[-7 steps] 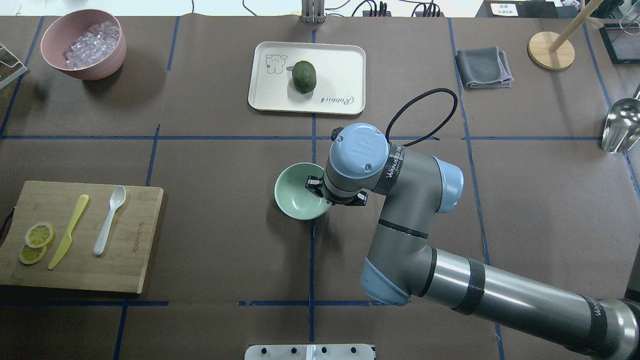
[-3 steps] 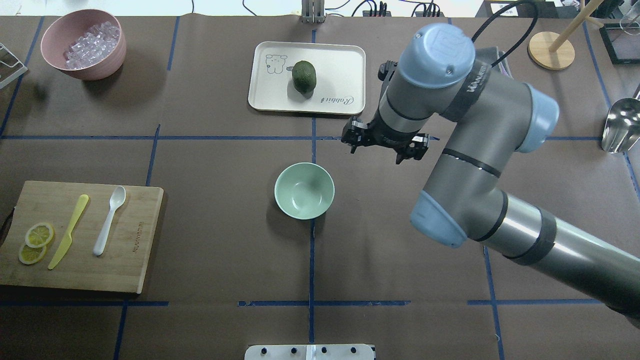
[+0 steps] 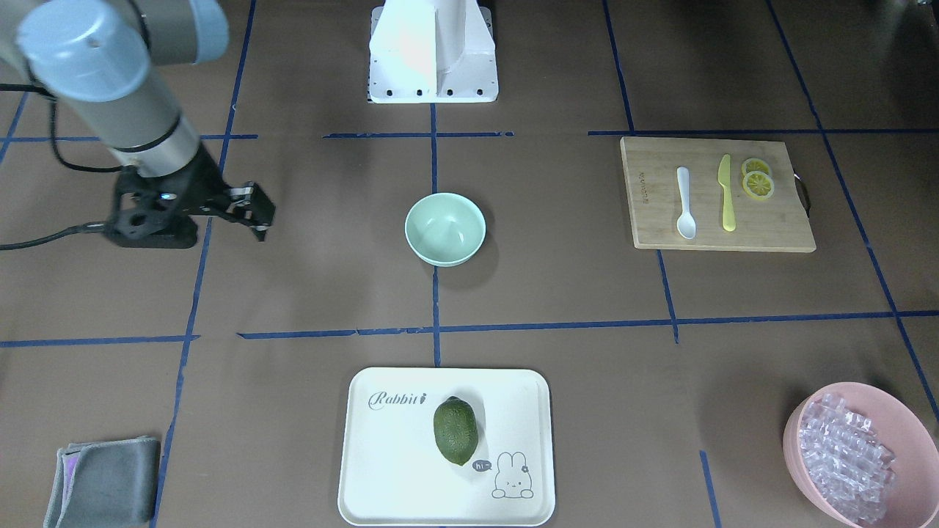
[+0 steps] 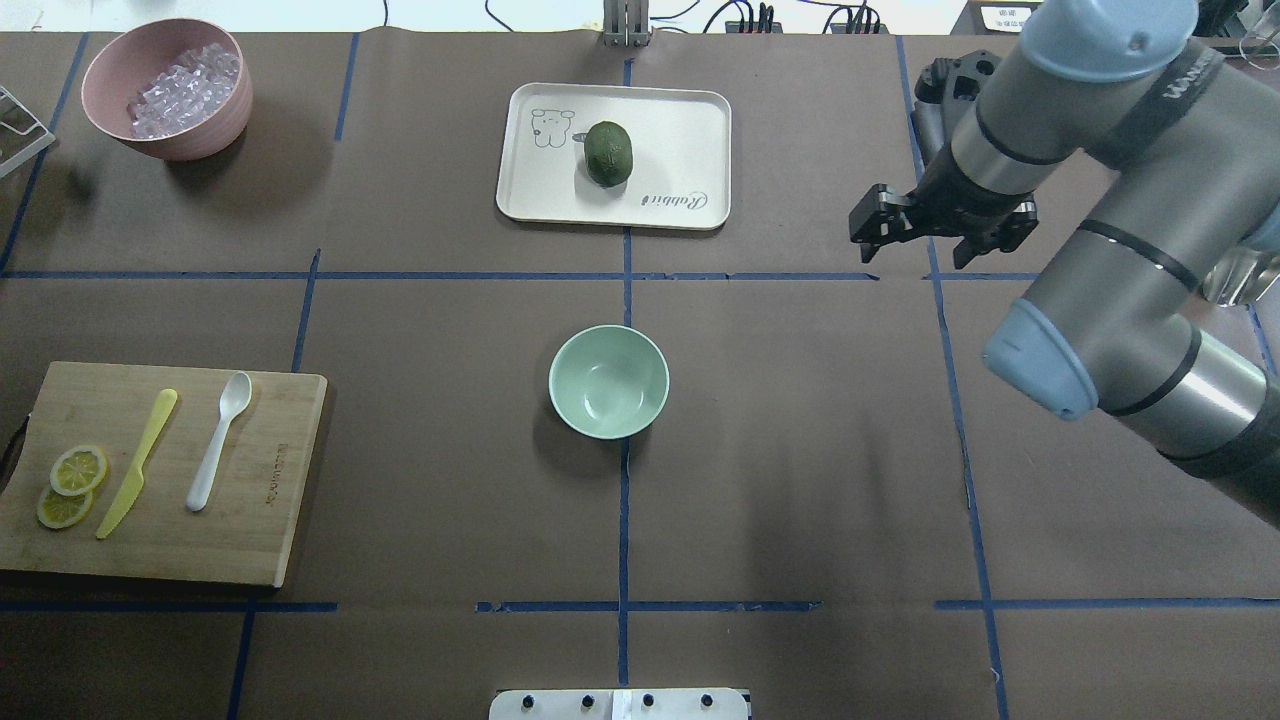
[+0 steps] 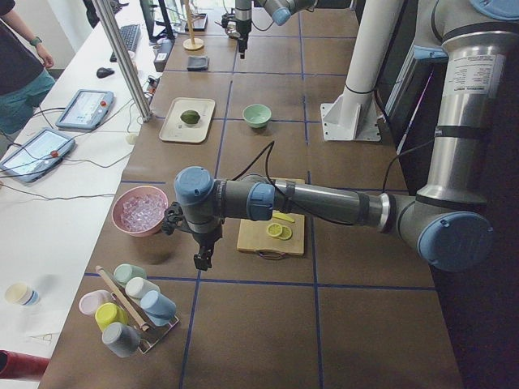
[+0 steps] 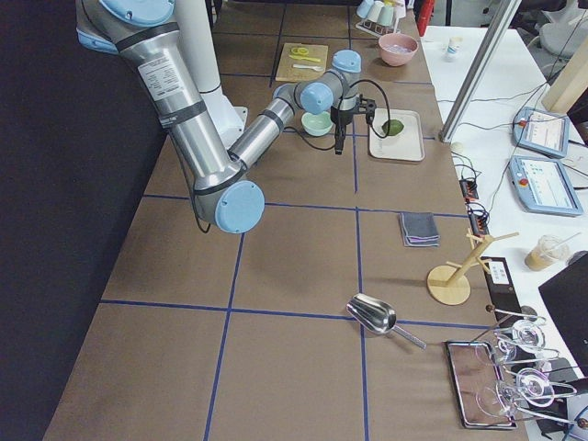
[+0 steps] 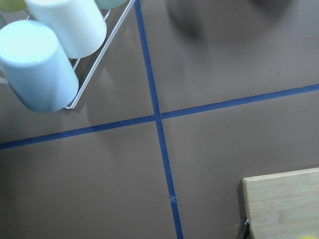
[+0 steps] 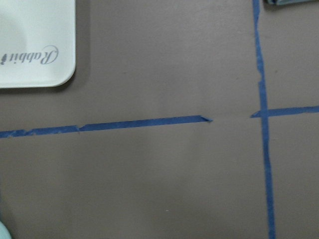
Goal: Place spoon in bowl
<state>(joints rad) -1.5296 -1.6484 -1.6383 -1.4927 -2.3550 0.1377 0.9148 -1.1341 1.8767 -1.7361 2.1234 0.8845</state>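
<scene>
Right end effector (image 4: 935,240) gapes; spoon (image 4: 218,440) points scoop away from robot.

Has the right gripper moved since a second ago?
Yes. The right gripper has left the bowl and swung up and rightward in the overhead view, ending beyond the tray's right side.

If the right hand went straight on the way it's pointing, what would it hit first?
Probably just the table: the right hand points down at bare covering beside blue tape, clear of the tray.
</scene>
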